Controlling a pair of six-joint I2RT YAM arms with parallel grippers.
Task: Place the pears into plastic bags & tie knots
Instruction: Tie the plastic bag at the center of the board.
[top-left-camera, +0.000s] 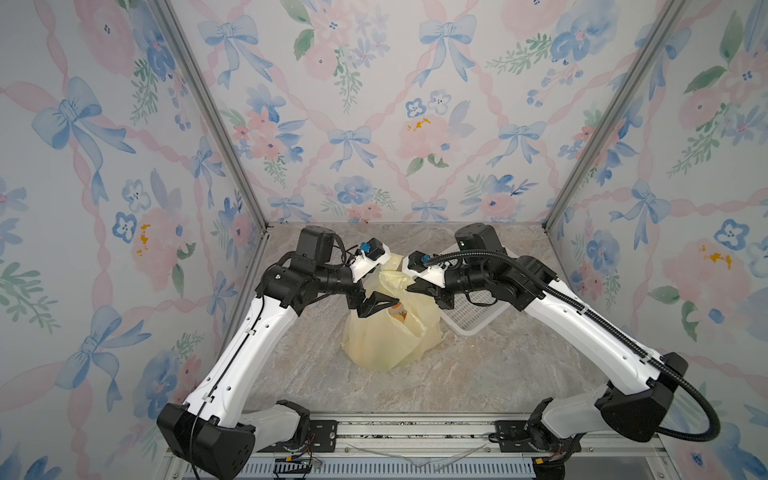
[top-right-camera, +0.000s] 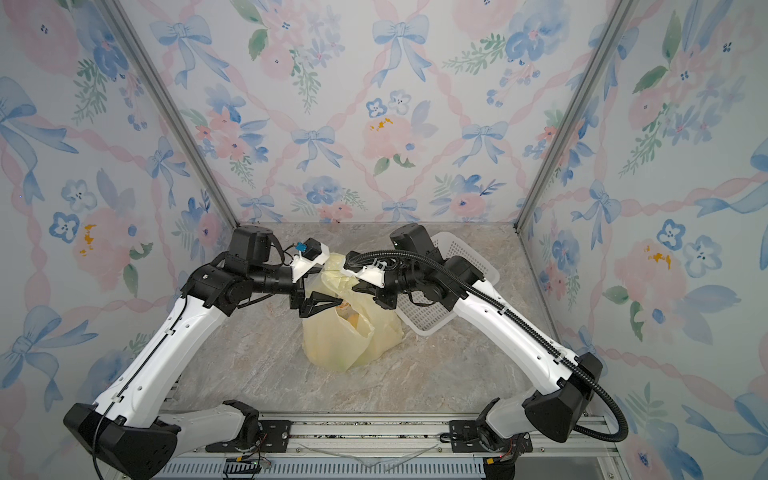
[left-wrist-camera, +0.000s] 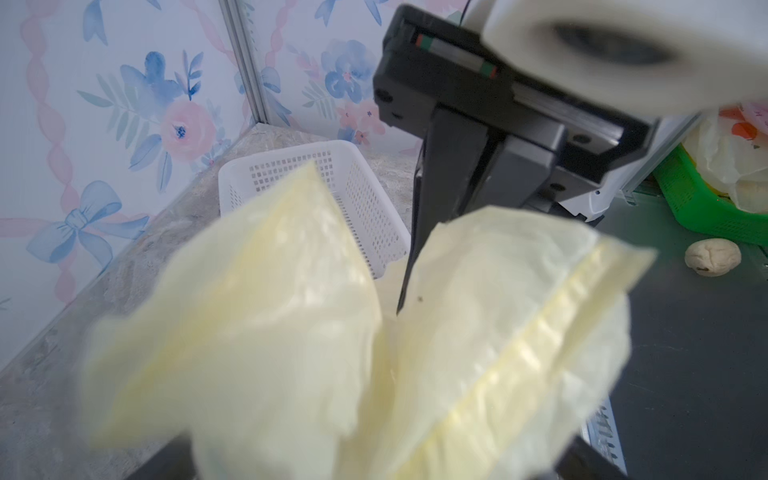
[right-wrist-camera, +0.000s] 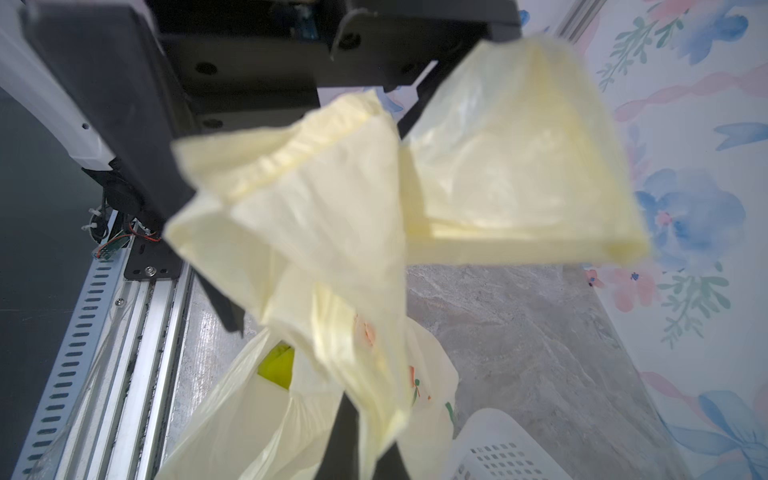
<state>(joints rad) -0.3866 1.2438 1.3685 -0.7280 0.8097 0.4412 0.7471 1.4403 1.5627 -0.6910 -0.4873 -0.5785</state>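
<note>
1. One plastic bag (top-left-camera: 390, 332) is sitting on the table (top-left-camera: 498, 374), a green pear (right-wrist-camera: 276, 365) showing inside, its top drawn upward.
2. The right gripper (left-wrist-camera: 409, 274), pressed together, is pinching one handle (right-wrist-camera: 299, 199).
3. The left gripper (top-left-camera: 374, 305) is hanging spread wide beside the other handle (right-wrist-camera: 519, 166), nearer it than the right; closing there looks next.

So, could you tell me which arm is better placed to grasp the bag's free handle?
Left, probably: the left hand is open beside the free handle above the bag, while the right hand is shut on the other handle.
</note>
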